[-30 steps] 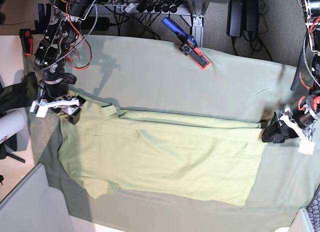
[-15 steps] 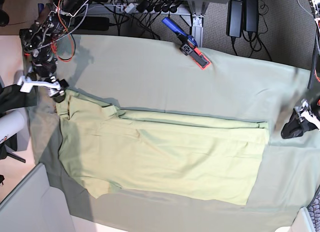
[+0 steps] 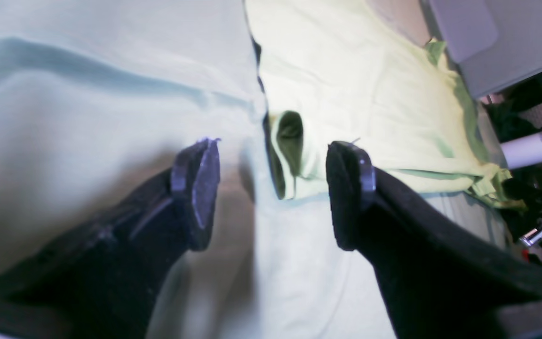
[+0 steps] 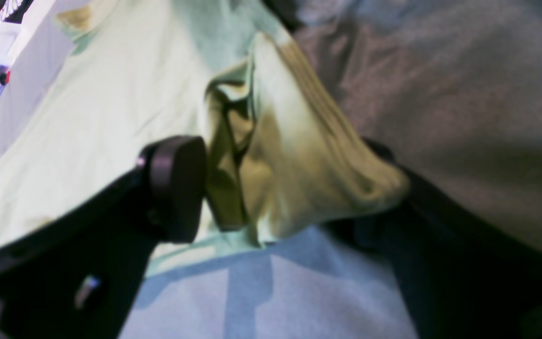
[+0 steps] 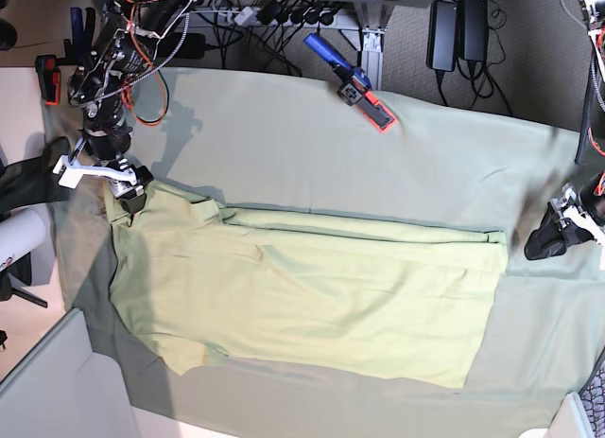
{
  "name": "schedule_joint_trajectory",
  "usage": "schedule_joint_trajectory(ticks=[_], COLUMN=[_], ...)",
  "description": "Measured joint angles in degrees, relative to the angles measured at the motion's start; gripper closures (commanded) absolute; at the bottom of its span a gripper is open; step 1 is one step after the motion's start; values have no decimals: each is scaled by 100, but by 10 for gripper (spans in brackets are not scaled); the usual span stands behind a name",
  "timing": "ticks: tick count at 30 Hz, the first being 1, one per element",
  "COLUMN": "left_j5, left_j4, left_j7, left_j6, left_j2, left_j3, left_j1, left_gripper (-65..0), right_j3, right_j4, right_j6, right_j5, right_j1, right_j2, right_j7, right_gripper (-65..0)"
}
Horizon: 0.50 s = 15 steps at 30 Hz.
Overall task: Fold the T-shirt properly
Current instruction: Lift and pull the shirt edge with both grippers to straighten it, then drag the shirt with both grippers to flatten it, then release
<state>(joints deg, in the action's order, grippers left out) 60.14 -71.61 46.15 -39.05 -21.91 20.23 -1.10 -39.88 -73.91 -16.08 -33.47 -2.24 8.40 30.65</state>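
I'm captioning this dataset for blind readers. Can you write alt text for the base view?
A pale yellow-green T-shirt lies partly folded on a grey-green cloth. The right gripper is at its left corner and the left gripper sits just off its right edge, both with jaws open.

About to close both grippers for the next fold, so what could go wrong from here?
1. The right gripper straddles a bunched T-shirt corner; closing might pinch uneven layers and skew the fold.
2. The left gripper sits over the grey-green sheet short of the shirt's edge, so it could grab sheet instead.
3. Lifting only one end may drag the shirt crooked.
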Motion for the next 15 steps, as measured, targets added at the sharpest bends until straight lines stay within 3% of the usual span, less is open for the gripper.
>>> schedule_joint_trajectory(ticks=[8, 15], left_j5=[-258, -525], left_j4=[44, 52], left_j7=[-160, -378], left_j6=[0, 61], left_j2=[468, 739], left_j3=[-17, -424], left_j1=[-2, 55], left_gripper=[-391, -391], right_j3=[0, 0], right_j4=[0, 0], right_j6=[-4, -26], right_j5=[-105, -105], right_j1=[2, 4], right_j2=[0, 0], right_j7=[2, 4], right_gripper=[-443, -443])
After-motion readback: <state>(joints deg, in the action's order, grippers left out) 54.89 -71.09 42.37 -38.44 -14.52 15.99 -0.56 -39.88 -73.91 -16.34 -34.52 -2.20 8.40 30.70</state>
